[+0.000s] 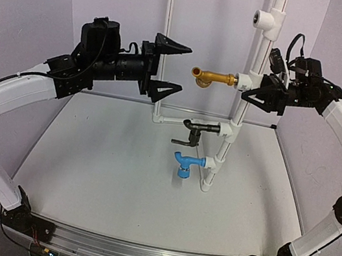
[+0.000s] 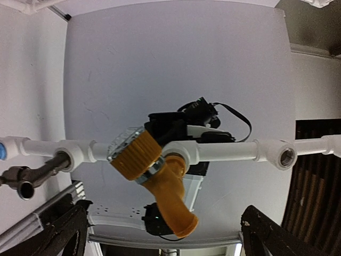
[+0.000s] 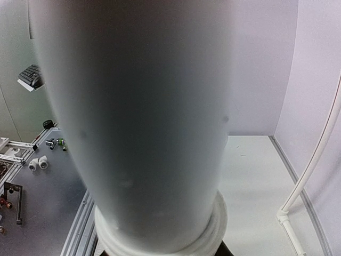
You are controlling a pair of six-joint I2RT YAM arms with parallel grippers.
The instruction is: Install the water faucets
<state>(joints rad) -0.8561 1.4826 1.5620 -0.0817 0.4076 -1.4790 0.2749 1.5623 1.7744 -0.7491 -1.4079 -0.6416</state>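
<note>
High above the table (image 1: 116, 178), the gold faucet (image 1: 212, 78) sticks out sideways from the white pipe (image 1: 258, 50). Below it on the same pipe sit the black faucet (image 1: 200, 128) and then the blue faucet (image 1: 186, 163), lowest of all. I cannot tell if the gold one is screwed all the way in or just sitting loose. If it is loose, a small bump could twist it crooked or knock it out. Then it would drop onto the two below or onto the table. The bump could come from the left claw (image 1: 184, 70). It is spread wide, holds nothing, and hangs just beside the gold spout with its pointy tips aimed that way. If that claw comes in a bit off, one tip may hit the spout and not go around it. On the other side, the right claw (image 1: 254, 91) is pinching the white pipe right by the gold faucet's fitting. That pipe is tall and thin, so I think the pinch is what holds it steady. If the right claw slips or lets go while the left one pushes or turns, the whole pipe could swing or tip over with all three faucets on it. The top fitting (image 1: 268, 19) has an open hole and no faucet in it.
</note>
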